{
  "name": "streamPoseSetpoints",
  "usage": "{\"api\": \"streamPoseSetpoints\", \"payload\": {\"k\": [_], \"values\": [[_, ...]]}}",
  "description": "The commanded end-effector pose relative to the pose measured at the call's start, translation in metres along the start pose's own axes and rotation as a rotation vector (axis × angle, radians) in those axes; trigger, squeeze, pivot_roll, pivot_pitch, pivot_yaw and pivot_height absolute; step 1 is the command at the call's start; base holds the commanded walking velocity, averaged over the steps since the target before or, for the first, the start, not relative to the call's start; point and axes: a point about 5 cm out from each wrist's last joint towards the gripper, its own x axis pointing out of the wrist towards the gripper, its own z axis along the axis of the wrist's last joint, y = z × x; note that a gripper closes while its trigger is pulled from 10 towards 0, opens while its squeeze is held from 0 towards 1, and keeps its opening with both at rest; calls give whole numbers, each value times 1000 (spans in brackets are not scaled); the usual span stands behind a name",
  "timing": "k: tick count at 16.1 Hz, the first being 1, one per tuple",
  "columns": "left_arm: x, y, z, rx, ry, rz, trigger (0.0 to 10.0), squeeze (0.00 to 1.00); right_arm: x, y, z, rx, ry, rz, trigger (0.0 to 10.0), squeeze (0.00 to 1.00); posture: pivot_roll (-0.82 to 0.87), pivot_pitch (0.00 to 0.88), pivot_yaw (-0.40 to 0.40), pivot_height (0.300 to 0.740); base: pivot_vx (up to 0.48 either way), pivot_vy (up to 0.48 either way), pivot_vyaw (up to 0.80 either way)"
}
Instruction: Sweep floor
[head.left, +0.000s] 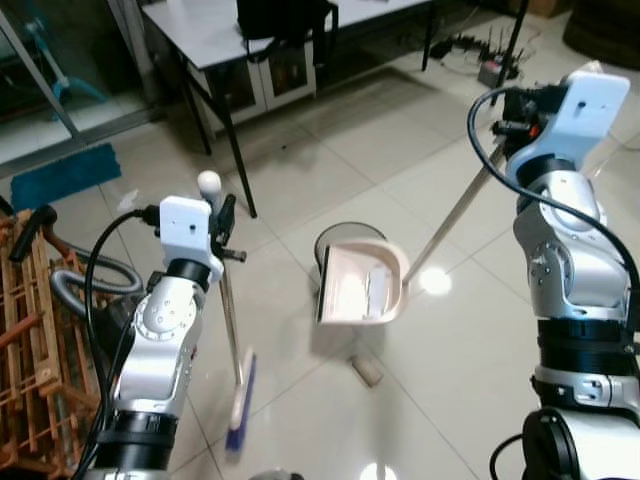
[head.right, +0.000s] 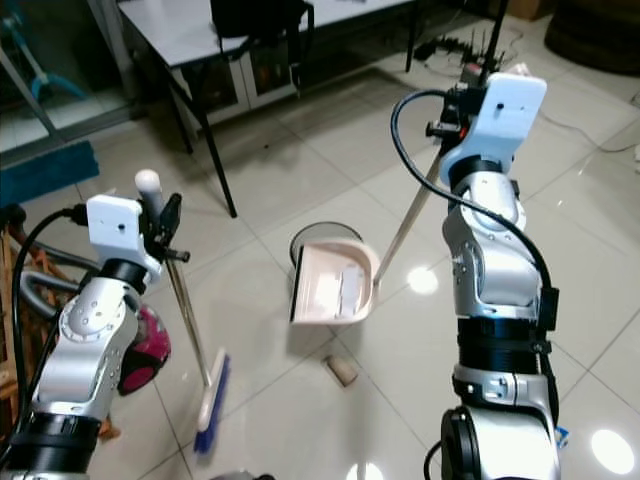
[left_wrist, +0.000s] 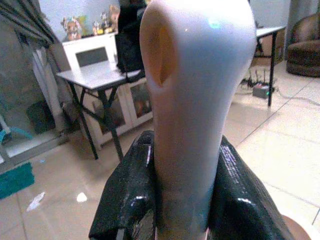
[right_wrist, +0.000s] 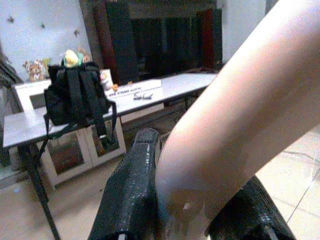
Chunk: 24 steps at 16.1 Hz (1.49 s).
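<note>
Left eye view: the dustpan (head.left: 360, 282) is being held up over a dark bin, tilted with its open mouth turned to the left, by a long pale handle (head.left: 455, 215) that is being gripped near its top by the right gripper (head.left: 500, 110). In the right wrist view both black fingers (right_wrist: 131, 200) are being pressed against that handle, so this claw is clamped on it. The broom (head.left: 232, 330) is being carried to the left of the dustpan, its blue and white head (head.left: 240, 405) hanging nearer the robot than the pan. The left gripper (head.left: 222, 222) is closed around the broom's stick just below its rounded white knob, as the left wrist view is showing. A small brown piece of litter (head.left: 366, 371) is lying on the tiles just in front of the dustpan, on the robot's side.

Several risks are being judged from here. With the pan raised and tilted, the litter is likely to be pushed under its lip rather than into it. A round scrap is also liable to be rolled aside by a fast stroke. The table leg (head.left: 235, 150) beyond the dustpan and the vacuum hose (head.left: 85, 280) far to its left are being left within reach of a wide swing.
</note>
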Motion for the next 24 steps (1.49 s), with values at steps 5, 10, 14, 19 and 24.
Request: {"api": "streamPoseSetpoints", "payload": {"k": [5,10,14,19,24], "values": [[-3,1,3,10,-8,21,10000,0,6,8,16,24,-75,21,10000,0,-3,0,77,740,395,0,0],[-3,-1,3,5,-4,21,10000,0,8,8,16,25,-77,24,10000,0,-3,0,75,740,398,0,0],[-2,-1,2,5,0,18,10000,0,8,8,16,29,-77,24,10000,0,-5,0,77,740,403,0,0],[-4,-3,0,4,6,12,10000,0,7,5,14,43,-73,9,10000,0,-9,0,80,740,401,0,0],[-5,-3,-2,5,12,6,10000,0,6,5,13,41,-74,4,10000,0,-9,0,83,740,399,0,0]]}}
